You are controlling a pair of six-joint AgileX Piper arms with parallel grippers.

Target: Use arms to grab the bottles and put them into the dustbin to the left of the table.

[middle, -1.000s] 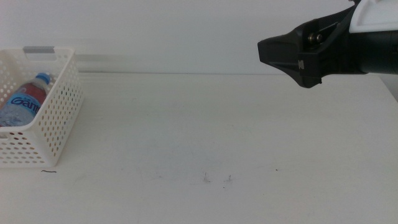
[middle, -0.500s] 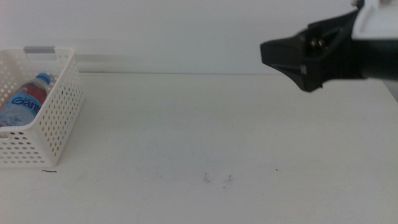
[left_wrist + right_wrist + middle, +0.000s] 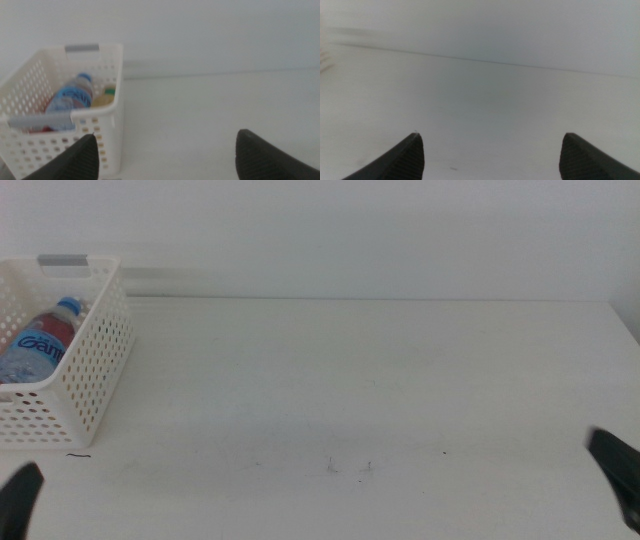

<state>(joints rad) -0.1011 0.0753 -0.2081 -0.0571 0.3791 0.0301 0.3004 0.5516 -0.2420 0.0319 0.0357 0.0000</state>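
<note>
Dustbin at left edge of frame on the white surface. Water bottle lies inside; yellow bottle beside it. Left claw bottom left, right claw bottom right: both spread wide, empty.

- Left gripper: two dark, matte jaws, broad at the base with rounded tips.
- Right gripper: a matching dark pair, blunt wedges with a faintly ribbed inner face.
</note>
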